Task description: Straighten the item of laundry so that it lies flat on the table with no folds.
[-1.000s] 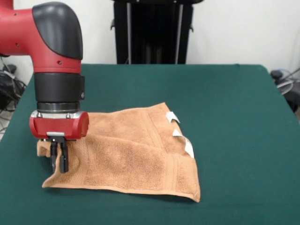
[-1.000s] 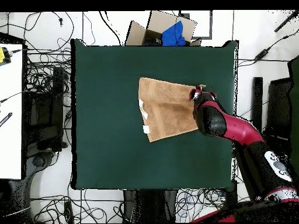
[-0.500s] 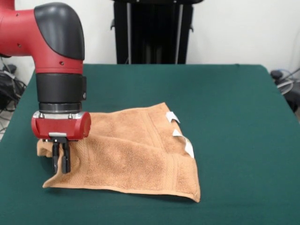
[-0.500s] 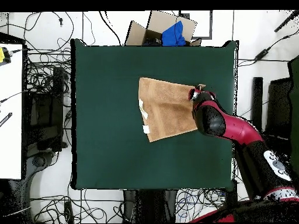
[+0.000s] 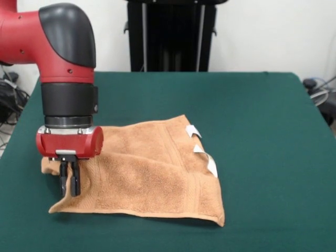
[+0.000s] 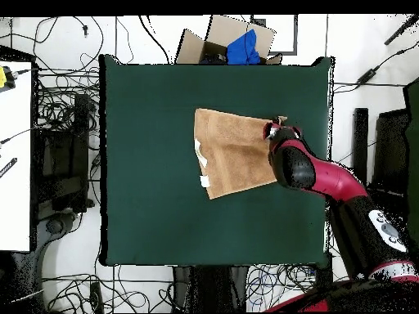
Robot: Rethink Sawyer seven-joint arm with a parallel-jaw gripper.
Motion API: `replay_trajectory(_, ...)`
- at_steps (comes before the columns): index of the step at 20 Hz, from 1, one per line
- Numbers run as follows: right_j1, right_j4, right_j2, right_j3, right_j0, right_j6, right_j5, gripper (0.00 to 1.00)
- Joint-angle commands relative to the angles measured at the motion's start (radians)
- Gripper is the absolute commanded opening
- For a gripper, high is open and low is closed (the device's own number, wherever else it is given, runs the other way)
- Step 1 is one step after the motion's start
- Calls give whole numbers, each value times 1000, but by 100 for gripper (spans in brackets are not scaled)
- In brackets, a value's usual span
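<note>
The item of laundry, an orange-tan towel (image 5: 152, 173), lies folded over itself on the green table (image 5: 262, 131), left of centre in the front view. Small white tags (image 5: 202, 149) stick out along its right edge. My gripper (image 5: 70, 181) comes down at a slant onto the towel's left edge, shut on a pinch of cloth that bulges up beside the fingers (image 5: 76, 178). In the overhead view the towel (image 6: 233, 153) sits right of the table's (image 6: 155, 163) middle, with the gripper (image 6: 274, 131) at its right upper corner, mostly hidden by the arm.
A black stand (image 5: 170, 34) rises behind the table's far edge. In the overhead view a cardboard box with something blue (image 6: 237, 45) lies beyond the top edge, cables cover the floor all round, and a white desk (image 6: 12, 147) stands at the left.
The gripper has shifted slightly to the right in the front view, still shut on the cloth, and the towel's near left corner has followed it a little.
</note>
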Motion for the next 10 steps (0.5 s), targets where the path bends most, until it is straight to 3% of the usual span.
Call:
replay_trajectory(1, 26, -48, 104, -20, 53, 44, 37, 0)
replay_trajectory(10, -30, 11, 87, 44, 109, 117, 48, 0)
